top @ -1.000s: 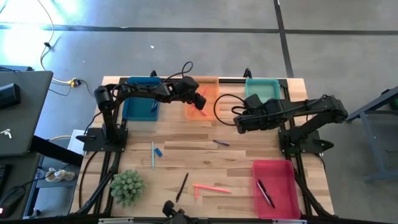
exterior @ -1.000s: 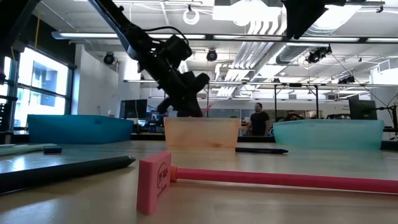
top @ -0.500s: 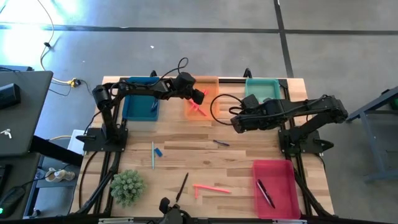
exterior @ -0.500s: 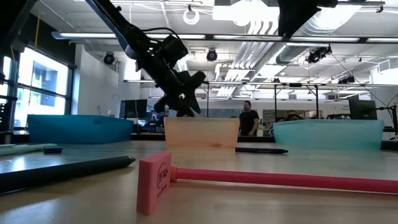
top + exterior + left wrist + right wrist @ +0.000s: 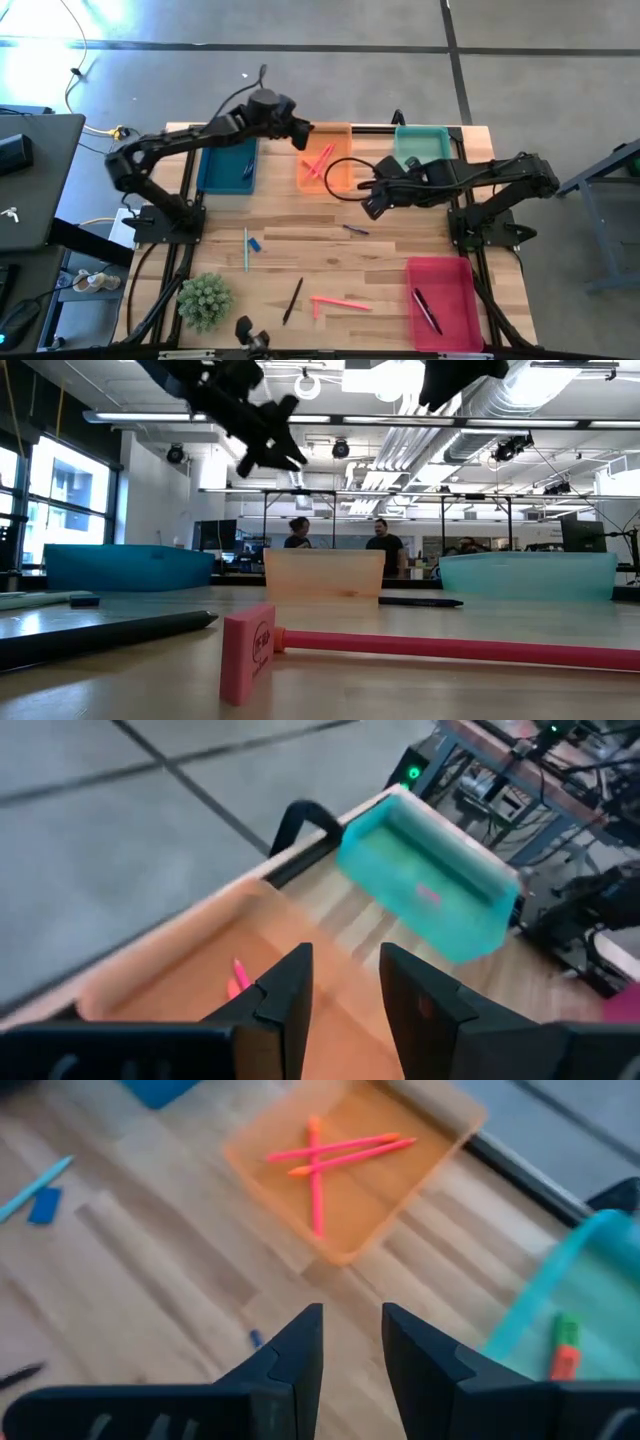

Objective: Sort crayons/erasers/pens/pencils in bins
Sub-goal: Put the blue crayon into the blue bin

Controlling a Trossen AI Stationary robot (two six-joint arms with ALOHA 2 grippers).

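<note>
High view first: we see the left gripper (image 5: 300,131) lifted to the far edge of the orange bin (image 5: 342,177), whereas a second ago it hung low over that bin's middle with a salmon-pink stick between its fingers. That stick is no longer with it. Three pink sticks (image 5: 320,160) now lie crossed inside the orange bin, and the right wrist view shows the same three (image 5: 322,1155) flat on the bin floor. In the left wrist view the left gripper's fingers (image 5: 290,990) stand parted with nothing between them, so we read it as released and empty.

We take this to mean one more pink stick is sorted, and the left arm is pulling back and up, free for another pick.

Our right gripper (image 5: 372,203) hovers over bare table between the orange bin and the teal bin (image 5: 420,134), much as it did a second ago, only shifted slightly toward the orange bin. Its fingers (image 5: 300,1350) are apart and hold nothing.

Plenty remains on the table, we judge: a pink stick (image 5: 338,302) near the front edge, a dark pen (image 5: 292,300) beside it, a small dark pen (image 5: 355,230) close under the right gripper, and a light blue stick (image 5: 246,250) with a blue eraser (image 5: 256,244) just beside it. The red-pink bin (image 5: 440,268) already holds a pen (image 5: 428,312), and the dark blue bin (image 5: 212,175) holds something small.
</note>
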